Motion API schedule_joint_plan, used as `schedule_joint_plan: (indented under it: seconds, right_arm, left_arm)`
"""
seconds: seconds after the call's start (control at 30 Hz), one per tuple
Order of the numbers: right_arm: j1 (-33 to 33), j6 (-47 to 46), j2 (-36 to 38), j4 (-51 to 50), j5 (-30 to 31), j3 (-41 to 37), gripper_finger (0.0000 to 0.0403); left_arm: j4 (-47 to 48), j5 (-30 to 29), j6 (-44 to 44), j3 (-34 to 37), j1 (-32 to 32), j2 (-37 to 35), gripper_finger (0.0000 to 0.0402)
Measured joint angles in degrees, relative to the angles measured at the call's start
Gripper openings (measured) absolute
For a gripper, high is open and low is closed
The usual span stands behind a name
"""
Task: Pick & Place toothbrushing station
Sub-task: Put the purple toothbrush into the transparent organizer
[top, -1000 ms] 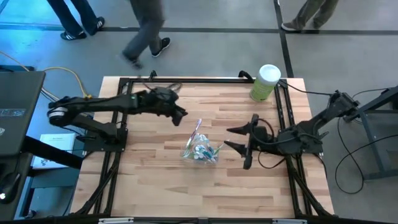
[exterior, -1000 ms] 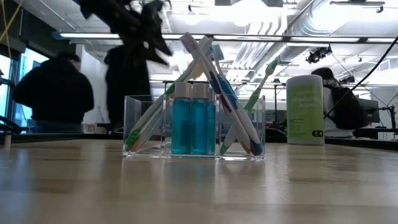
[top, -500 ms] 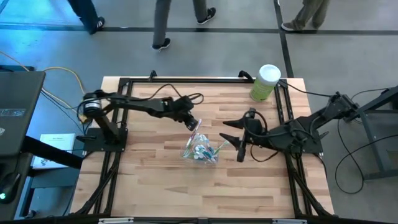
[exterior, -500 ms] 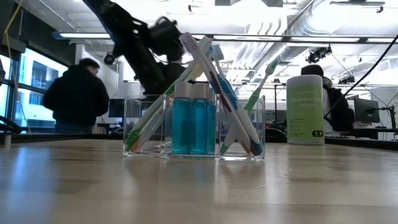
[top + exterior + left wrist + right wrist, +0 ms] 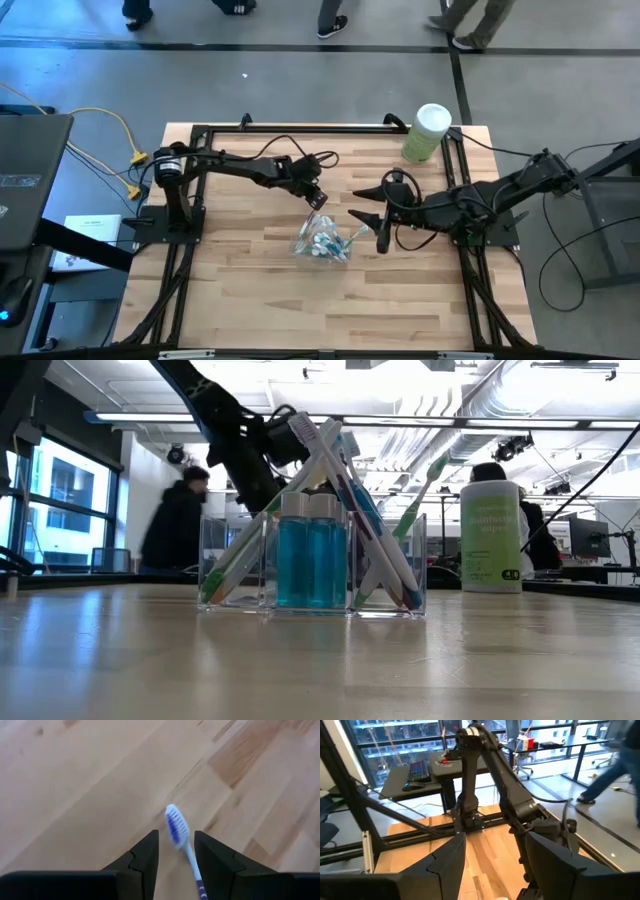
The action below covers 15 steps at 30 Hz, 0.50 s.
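The toothbrushing station [image 5: 322, 240] is a clear plastic holder [image 5: 310, 565] standing on its base at the middle of the table. It holds blue bottles with white caps and several slim toothbrushes that lean in it. My left gripper [image 5: 315, 196] is open just above its far side. Its fingers stand on either side of the head of a white toothbrush with blue bristles [image 5: 175, 826]. My right gripper [image 5: 368, 228] is open, level, just right of the holder, pointing toward my left arm. It touches nothing. My left gripper comes from above, slanting from the table's left, with the toothbrush's neck [image 5: 192, 865] between its open fingers. The neck runs close by one finger [image 5: 215, 865]; I cannot tell whether it touches. The brush leans in the holder.
A tall pale-green canister with a white lid [image 5: 427, 132] stands at the far right corner, and shows in the low view [image 5: 490, 535]. Black frame rails run along the table's edges. People walk on the floor beyond the far edge.
My left gripper has gone toward the table's right and near side and down, onto the top of the toothbrushes. My right gripper has gone toward the table's left and far side. The holder has stayed in place.
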<state>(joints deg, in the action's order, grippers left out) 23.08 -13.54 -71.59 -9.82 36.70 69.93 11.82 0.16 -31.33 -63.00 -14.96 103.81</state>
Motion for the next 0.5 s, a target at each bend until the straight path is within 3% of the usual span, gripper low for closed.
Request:
schedule_joint_plan:
  seconds: [0.5]
  right_arm:
    - [-2.5,-0.1,0.0,-1.9,-5.1,0.0,0.0199]
  left_arm:
    - [-2.3,0.3,0.5,-3.7,0.0,9.1,0.0119]
